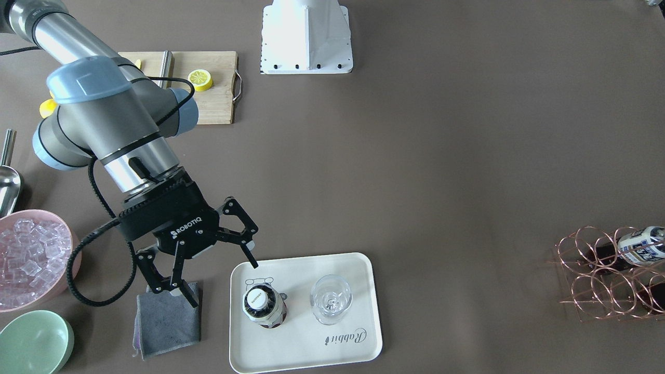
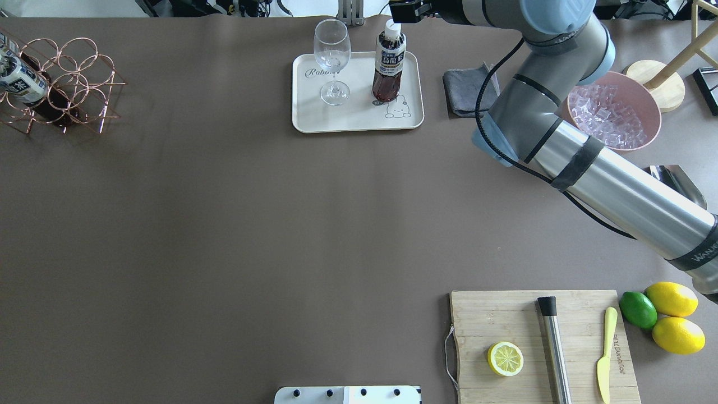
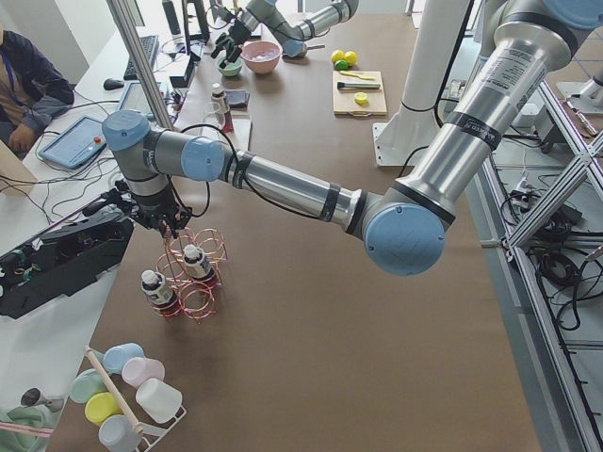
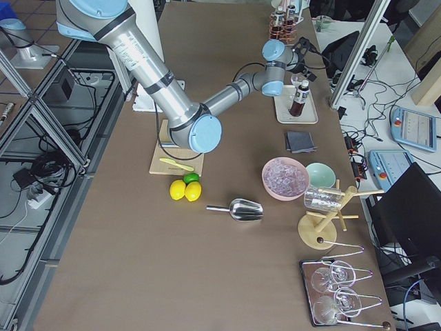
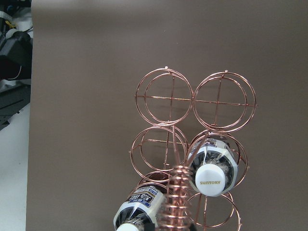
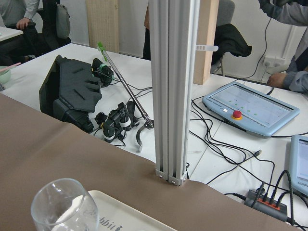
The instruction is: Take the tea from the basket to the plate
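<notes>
One tea bottle [image 1: 264,307] stands upright on the cream plate [image 1: 311,353], next to a clear stemmed glass [image 1: 331,298]. My right gripper [image 1: 223,283] is open and empty, just beside that bottle and apart from it, over the plate's edge. The copper wire basket [image 1: 608,280] stands at the table's far end with two more tea bottles [image 5: 210,168] in it. My left gripper [image 3: 172,229] has the basket's handle between its fingers; I cannot tell whether it is open or shut. The left wrist view looks straight down on the basket [image 5: 192,144].
A grey cloth [image 1: 166,317], a pink bowl of ice [image 1: 31,259], a green bowl [image 1: 34,343] and a metal scoop [image 1: 8,182] lie near my right arm. A cutting board [image 1: 208,98] holds a lemon half [image 1: 200,79].
</notes>
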Controlling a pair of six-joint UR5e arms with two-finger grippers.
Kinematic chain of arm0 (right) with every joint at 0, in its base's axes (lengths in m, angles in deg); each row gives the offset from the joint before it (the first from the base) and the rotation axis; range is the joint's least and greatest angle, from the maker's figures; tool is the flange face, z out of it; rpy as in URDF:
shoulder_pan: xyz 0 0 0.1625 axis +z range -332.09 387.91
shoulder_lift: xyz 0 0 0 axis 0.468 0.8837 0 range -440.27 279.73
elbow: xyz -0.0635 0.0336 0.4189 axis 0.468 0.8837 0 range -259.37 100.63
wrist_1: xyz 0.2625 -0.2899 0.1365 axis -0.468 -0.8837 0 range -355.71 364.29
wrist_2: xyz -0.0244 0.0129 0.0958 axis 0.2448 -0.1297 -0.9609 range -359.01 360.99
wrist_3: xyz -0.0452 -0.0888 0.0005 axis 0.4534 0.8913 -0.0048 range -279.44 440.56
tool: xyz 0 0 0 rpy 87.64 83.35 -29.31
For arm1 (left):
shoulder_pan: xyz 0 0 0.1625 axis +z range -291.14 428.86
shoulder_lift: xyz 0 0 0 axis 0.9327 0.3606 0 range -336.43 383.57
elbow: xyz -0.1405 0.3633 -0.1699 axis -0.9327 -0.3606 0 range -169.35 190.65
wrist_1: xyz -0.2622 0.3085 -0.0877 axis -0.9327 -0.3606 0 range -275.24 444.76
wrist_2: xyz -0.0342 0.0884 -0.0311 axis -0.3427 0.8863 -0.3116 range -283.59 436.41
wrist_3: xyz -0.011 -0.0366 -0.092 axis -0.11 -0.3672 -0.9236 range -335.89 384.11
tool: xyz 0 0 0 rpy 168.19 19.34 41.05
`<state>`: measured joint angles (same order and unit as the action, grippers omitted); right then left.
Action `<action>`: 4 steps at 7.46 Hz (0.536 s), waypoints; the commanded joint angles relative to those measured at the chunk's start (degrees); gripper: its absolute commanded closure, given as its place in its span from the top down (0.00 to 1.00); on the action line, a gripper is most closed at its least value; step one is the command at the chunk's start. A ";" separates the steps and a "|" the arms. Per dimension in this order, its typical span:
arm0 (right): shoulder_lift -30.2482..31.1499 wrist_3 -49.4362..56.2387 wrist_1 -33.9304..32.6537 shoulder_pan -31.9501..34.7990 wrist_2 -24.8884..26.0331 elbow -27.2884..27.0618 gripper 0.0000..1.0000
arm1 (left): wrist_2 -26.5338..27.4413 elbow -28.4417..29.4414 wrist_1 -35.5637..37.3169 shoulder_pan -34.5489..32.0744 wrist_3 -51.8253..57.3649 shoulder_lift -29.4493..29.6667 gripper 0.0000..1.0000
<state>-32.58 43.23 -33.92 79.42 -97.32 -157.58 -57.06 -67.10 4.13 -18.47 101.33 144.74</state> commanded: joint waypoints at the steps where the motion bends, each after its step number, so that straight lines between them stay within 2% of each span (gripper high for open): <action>1: 11.94 -4.22 -13.25 4.20 -1.80 -15.51 1.00 | 0.22 3.31 -3.13 -0.20 0.03 -0.14 0.00; 2: 17.04 -5.02 -19.56 5.52 -1.62 -20.26 1.00 | 0.39 3.31 -3.13 -0.03 -0.05 -0.23 0.00; 4: 21.82 -4.85 -38.77 8.86 -4.15 -27.84 1.00 | 0.48 2.96 -4.01 0.06 -0.14 -0.76 0.00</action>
<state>-15.40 38.57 -57.12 85.66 -99.19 -178.77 -56.66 -63.98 0.73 -18.49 101.25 144.31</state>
